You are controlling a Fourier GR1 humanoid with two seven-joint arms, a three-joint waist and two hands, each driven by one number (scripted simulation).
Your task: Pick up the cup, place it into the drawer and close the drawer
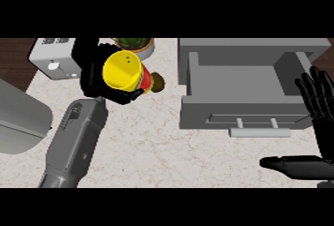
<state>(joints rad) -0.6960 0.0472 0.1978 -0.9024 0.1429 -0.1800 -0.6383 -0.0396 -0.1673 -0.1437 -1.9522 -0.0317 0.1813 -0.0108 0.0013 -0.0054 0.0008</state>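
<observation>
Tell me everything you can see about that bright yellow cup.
The bright yellow cup looks like smooth plastic, with a round end toward the camera and a few small dark dots on it. A red band shows on its outside lower right. The robot's black left hand is curled round it, holding it tilted above the pale marble counter, left of the open grey drawer.

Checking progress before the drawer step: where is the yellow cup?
Upper left of the head view, the yellow cup is held by the left hand, left of the open drawer.
</observation>
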